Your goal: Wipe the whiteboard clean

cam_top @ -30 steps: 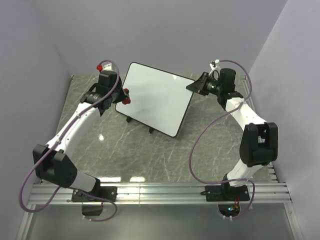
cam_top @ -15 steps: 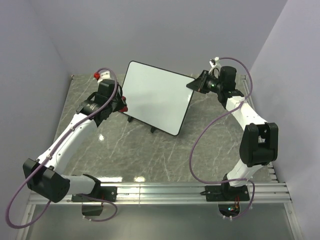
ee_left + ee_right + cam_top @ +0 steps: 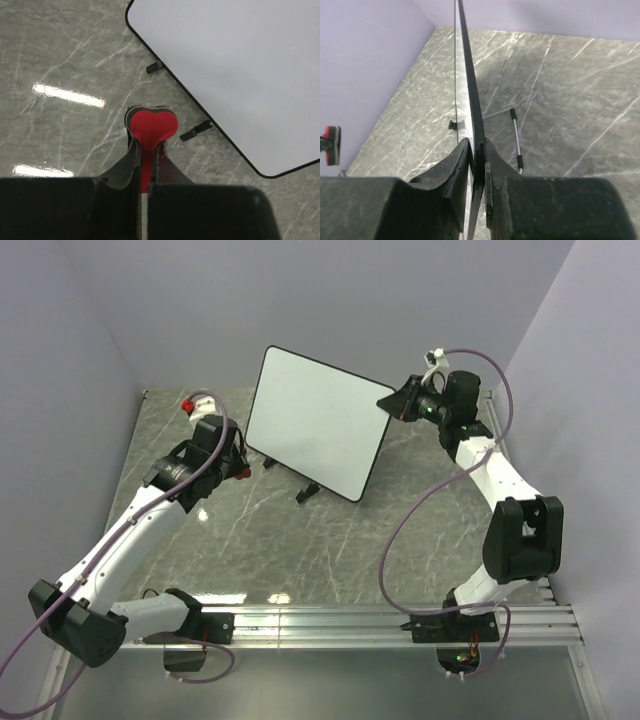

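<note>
Grey marble table (image 3: 300,550): one whiteboard (image 3: 315,425), edge pinched by right pincer (image 3: 477,145); one red eraser (image 3: 151,125) clamped in left pincer (image 3: 146,150).

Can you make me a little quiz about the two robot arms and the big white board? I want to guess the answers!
1. True or false: the eraser in the left gripper is pressed against the whiteboard.
2. What is the right gripper clamped on? A. the whiteboard's edge. B. the eraser. C. nothing.
3. Fill in: the eraser's face is the colour ____.

Key: 1 false, because it sits off the board, over the table. 2 A. 3 red.
</note>
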Controlling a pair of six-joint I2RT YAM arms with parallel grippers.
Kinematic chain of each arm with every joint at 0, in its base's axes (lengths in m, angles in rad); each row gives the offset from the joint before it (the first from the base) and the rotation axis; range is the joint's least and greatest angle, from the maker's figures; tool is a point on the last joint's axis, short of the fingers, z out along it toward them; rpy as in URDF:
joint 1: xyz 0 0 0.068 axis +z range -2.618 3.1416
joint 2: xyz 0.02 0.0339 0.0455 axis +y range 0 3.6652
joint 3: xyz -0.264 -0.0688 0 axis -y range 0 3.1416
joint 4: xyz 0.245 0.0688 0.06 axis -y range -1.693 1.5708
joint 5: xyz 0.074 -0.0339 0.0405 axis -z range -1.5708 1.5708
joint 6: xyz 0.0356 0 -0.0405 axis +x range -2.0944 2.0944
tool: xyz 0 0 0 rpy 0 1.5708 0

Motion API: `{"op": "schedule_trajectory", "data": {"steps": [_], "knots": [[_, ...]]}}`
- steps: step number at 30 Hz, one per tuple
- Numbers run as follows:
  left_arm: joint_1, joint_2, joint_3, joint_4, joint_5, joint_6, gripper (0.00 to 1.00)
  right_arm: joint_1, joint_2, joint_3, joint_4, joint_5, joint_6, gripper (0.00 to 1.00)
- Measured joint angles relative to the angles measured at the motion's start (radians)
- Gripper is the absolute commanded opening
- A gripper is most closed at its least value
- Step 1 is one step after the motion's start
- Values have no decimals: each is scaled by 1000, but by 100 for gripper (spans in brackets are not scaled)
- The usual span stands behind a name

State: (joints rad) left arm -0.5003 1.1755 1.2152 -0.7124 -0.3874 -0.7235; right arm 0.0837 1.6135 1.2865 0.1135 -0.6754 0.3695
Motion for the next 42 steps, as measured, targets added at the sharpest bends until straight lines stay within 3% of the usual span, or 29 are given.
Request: {"op": "schedule_trajectory", "data": {"steps": [18,30,31,32,34,35,38,42], "knots": [[-82,-138,-72,-112,-83,-90,0,69,-216,-523,453,161,95,0],[-137,-225,-127,-205,-135,-171,0,71,-219,-642,605,204,158,1],[-137,-229,-127,-210,-138,-174,0,71,-225,-655,608,214,166,4],[-138,-231,-127,-217,-142,-178,0,71,-233,-666,607,222,173,18],[-139,-235,-127,-224,-150,-182,0,73,-247,-678,601,236,183,34],[-139,-236,-127,-228,-153,-183,0,75,-256,-680,591,248,167,56],[-139,-238,-127,-236,-160,-185,0,76,-275,-687,520,285,100,99],[-140,-236,-127,-235,-159,-185,0,75,-296,-684,428,319,47,100]]}}
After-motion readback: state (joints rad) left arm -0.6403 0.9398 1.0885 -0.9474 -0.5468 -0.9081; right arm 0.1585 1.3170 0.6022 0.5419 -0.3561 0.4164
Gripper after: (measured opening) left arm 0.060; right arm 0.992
